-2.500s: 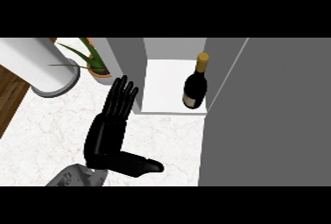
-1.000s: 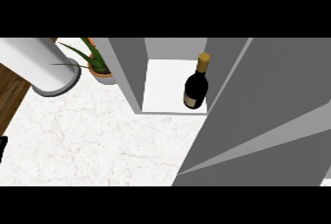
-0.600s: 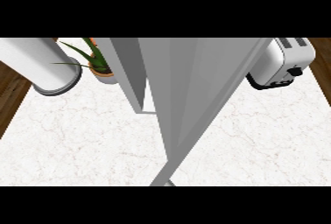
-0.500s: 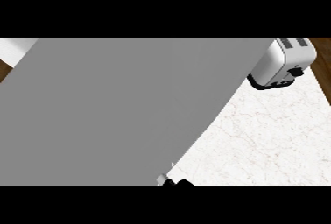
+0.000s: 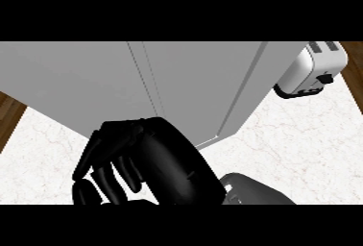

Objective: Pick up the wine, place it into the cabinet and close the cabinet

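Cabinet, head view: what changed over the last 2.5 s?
The cabinet door swung across but is still partly open, hiding the wine and the plant. The left hand left the view; the right hand came in low, in front of the doors. The toaster came into sight at right. The counter stayed as it was.

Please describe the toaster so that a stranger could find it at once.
Start from the big grey cabinet filling the view's top. To its right, on the white marble counter, stands the toaster. It alone is small and rounded, white with black trim.
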`<action>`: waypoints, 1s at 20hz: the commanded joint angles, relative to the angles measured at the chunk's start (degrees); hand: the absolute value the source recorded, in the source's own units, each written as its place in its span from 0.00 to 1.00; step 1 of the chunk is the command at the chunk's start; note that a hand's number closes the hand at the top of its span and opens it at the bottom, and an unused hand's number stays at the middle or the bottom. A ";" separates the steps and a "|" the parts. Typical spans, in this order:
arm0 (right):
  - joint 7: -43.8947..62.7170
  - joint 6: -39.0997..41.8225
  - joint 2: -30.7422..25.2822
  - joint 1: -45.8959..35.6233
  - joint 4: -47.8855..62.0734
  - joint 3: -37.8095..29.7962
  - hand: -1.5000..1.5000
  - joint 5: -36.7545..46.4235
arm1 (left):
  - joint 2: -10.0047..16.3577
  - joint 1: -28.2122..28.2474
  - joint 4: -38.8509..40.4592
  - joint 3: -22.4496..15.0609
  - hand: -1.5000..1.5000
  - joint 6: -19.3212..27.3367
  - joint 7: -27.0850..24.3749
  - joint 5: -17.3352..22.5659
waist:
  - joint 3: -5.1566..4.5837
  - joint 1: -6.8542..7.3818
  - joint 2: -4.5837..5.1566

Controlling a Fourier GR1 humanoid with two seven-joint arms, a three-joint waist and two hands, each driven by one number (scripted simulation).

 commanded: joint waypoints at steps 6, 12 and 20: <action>-11.43 3.59 0.17 -9.91 21.51 -11.14 1.00 -1.91 | -2.48 0.99 -2.87 2.02 0.00 -1.21 4.96 -1.90 | 0.06 -0.38 0.11; -17.87 8.15 -0.12 -14.33 31.64 -18.42 1.00 -2.32 | -4.18 -6.78 3.49 -2.78 0.00 -1.92 7.14 -4.53 | 0.01 -1.37 0.34; -24.42 13.70 -7.32 -13.61 36.50 -23.66 1.00 -4.25 | -7.77 -9.55 -3.70 -10.65 0.00 6.96 10.58 -9.56 | 0.10 -1.44 0.61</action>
